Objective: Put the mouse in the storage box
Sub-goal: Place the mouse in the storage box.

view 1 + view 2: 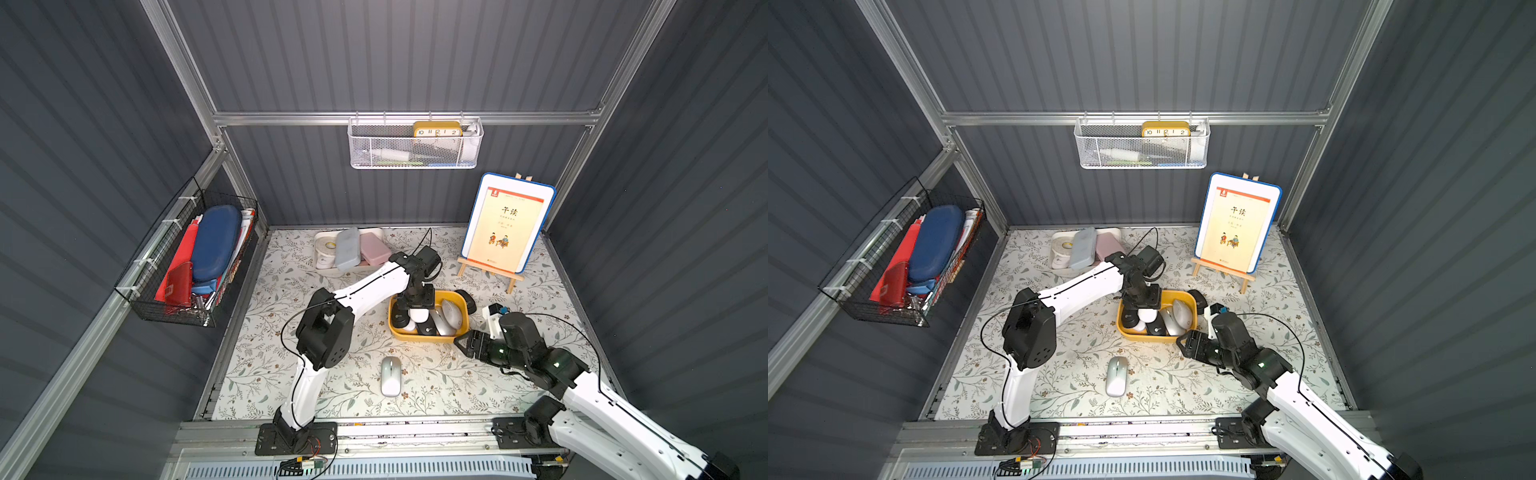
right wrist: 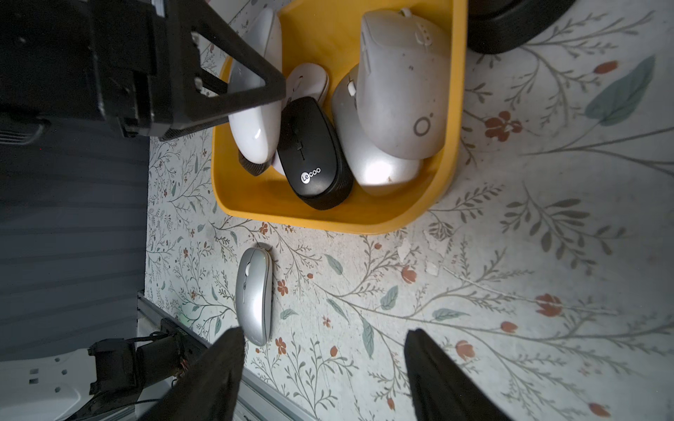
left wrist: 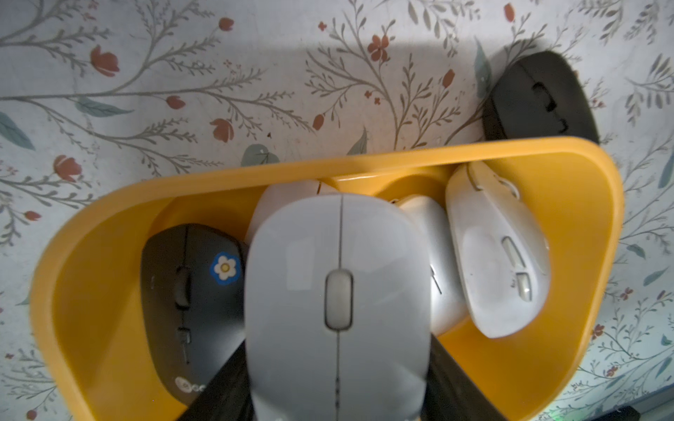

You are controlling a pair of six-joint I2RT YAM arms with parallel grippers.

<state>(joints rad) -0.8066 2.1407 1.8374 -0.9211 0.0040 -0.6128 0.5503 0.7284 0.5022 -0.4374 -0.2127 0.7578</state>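
The yellow storage box [image 1: 428,337] [image 1: 1144,336] sits mid-table and holds several mice, among them a black one [image 2: 313,153]. My left gripper [image 1: 419,313] [image 1: 1147,314] [image 3: 337,382] hangs over the box's left half, shut on a pale grey-white mouse [image 3: 339,291] that is inside the rim [image 3: 364,156]. My right gripper [image 1: 462,345] [image 1: 1183,343] [image 2: 324,335] stands open and empty just off the box's front right corner. A silver mouse [image 1: 391,376] [image 1: 1116,376] [image 2: 254,293] lies on the cloth in front of the box. A black mouse [image 1: 466,300] [image 3: 539,98] lies behind the box.
A white tray [image 1: 332,271] with tape and cases stands at the back. A book on a wooden easel [image 1: 505,226] stands back right. A black wire basket [image 1: 187,257] hangs on the left wall, and a white mesh basket [image 1: 415,145] hangs on the back wall.
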